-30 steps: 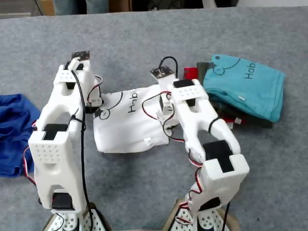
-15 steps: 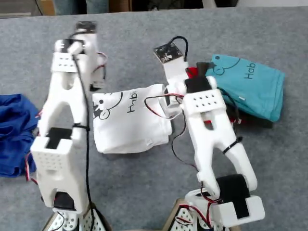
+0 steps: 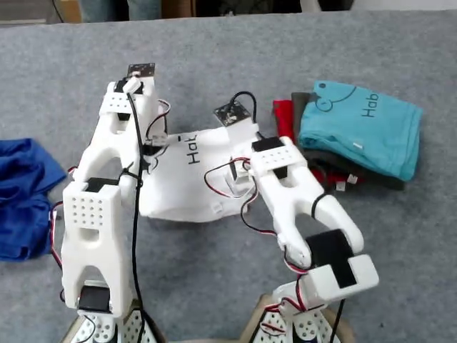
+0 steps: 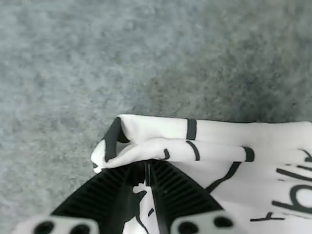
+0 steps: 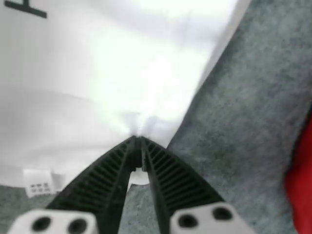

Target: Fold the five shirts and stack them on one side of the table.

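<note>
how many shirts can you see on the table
5: blue shirt at the left edge; white shirt in the middle; teal shirt atop a dark shirt and red shirt, stacked at right. Others may hide underneath.

The right tool (image 5: 139, 141) presses on the white shirt (image 5: 97, 73) at its edge above the grey table (image 5: 253, 122), red fabric (image 5: 300, 180) nearby.

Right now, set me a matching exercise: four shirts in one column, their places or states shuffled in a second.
Shirts:
1. white shirt
2. teal shirt
3. blue shirt
4. red shirt

Places or states:
A. crumpled at the far left
B. folded, on top at the right
C. lying in the middle
D. edge showing beneath another shirt

Pairs: 1-C, 2-B, 3-A, 4-D
</note>
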`<state>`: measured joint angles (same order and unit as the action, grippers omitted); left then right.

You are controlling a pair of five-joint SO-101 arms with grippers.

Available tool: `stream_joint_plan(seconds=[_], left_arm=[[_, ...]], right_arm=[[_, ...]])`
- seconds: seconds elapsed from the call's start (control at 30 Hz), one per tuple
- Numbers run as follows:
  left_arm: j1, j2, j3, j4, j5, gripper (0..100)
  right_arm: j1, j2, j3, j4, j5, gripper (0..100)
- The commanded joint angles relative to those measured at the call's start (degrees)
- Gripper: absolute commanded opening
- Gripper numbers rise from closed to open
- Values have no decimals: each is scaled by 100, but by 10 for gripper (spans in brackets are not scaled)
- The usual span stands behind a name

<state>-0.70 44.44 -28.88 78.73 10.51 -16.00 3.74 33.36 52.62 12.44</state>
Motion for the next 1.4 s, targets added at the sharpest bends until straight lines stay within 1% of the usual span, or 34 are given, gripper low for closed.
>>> stream_joint_plan(seconds=[0.0, 0.07, 0.13, 0.27, 0.4, 0.5, 0.53, 0.6, 0.67, 0.73, 0.8, 0.93, 1.0, 1.13, 1.3, 1.37], left_arm=[[-312, 44, -4, -281, 62, 29], [-295, 44, -13, -264, 44, 29], [-268, 35, -145, -105, 35, 29], [-277, -62, -1024, 765, 35, 29], [-277, -334, -2097, 1538, 35, 29], [-295, -545, -2905, 2022, 35, 29], [-321, -615, -3152, 2154, 35, 29], [-347, -730, -3415, 2215, -9, 29], [-409, -888, -3415, 2215, -229, 29], [-497, -985, -3336, 2215, -369, 29], [-716, -1108, -3152, 2215, -396, 29], [-1182, -1213, -2774, 2215, -413, 29], [-1367, -1284, -2598, 2215, -413, 29], [-1631, -1380, -2404, 2215, -422, 29], [-1859, -1389, -2387, 2215, -422, 29], [-1921, -1380, -2387, 2215, -527, 29]], right_arm=[[220, 22, 4, -229, -9, 15], [264, -40, -57, -193, 0, 15], [264, -356, -171, 229, 0, 15], [237, -1534, -514, 1160, 0, 15], [229, -2659, -576, 1407, -97, 15], [35, -2949, -523, 1442, -826, 20], [-53, -2949, -514, 1512, -1099, 42], [-308, -2949, -523, 1556, -1591, 125], [-624, -2932, -523, 1495, -2040, 213], [-941, -2765, -523, 1363, -2470, 276], [-1125, -2413, -523, 1213, -3086, 310], [-1187, -1341, -629, 853, -4387, 359], [-1187, -752, -769, 642, -4738, 383], [-1152, 435, -1165, 237, -5064, 406], [-1029, 1736, -1596, 88, -5002, 401], [-985, 1886, -1710, 114, -5002, 361]])
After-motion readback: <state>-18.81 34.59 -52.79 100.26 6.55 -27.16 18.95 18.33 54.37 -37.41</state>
